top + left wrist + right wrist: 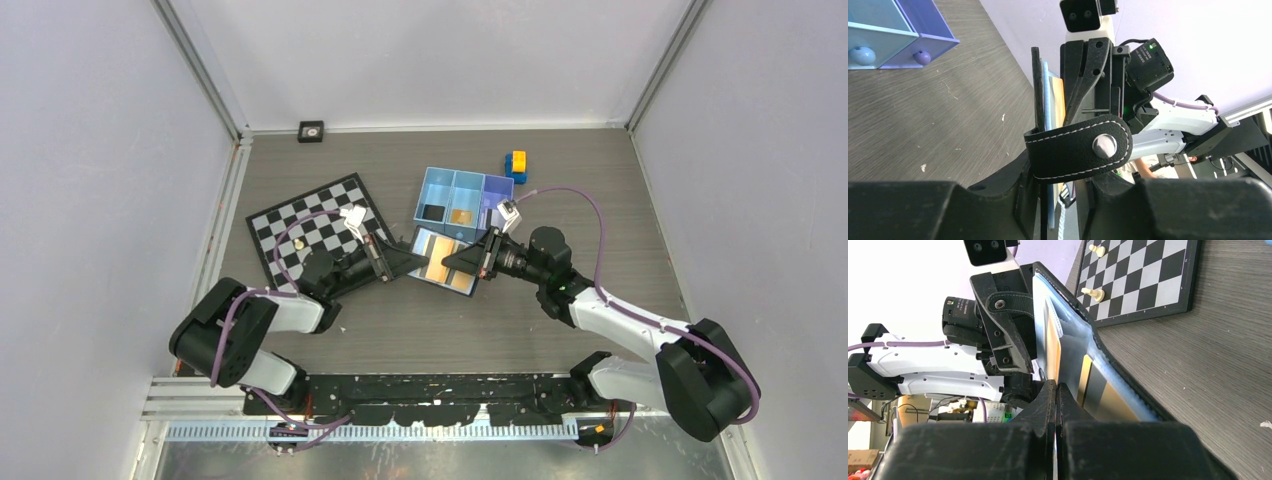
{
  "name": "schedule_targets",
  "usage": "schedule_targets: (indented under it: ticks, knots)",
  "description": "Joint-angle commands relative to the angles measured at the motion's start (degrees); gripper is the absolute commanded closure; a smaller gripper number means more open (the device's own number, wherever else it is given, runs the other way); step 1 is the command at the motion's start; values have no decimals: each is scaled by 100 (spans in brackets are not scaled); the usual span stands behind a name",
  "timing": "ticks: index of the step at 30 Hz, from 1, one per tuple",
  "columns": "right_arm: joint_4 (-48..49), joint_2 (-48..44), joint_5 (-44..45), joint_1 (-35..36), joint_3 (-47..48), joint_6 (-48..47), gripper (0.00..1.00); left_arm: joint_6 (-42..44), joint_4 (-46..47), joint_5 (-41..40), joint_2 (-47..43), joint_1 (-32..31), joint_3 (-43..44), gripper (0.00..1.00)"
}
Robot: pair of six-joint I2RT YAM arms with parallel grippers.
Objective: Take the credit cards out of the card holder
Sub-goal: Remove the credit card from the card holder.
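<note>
The black card holder (432, 245) is open between my two grippers, its pale blue inner faces showing. My left gripper (405, 262) has the holder's edge and snap strap (1078, 147) between its fingers. Those jaws stand apart, with a gap on the right side of the holder (1037, 90). My right gripper (1055, 386) is shut, its tips pinching the edge of the gold-orange credit card (1053, 347) that sticks out of the holder's (1073, 335) pocket. A silvery-grey card (1098, 390) lies in the other face.
A light-blue and purple three-compartment tray (440, 180) stands just behind the holder, with a gold thing in its middle compartment. A chessboard (300, 225) with two small pieces lies at the left. Yellow-and-blue blocks (516, 165) sit at the back right. Walls close in three sides.
</note>
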Motion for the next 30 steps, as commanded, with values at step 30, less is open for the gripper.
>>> schedule_targets:
  ticks: [30]
  knots:
    - [272, 149, 8, -37, 69, -76, 70, -104, 460, -55, -262, -12, 86, 100]
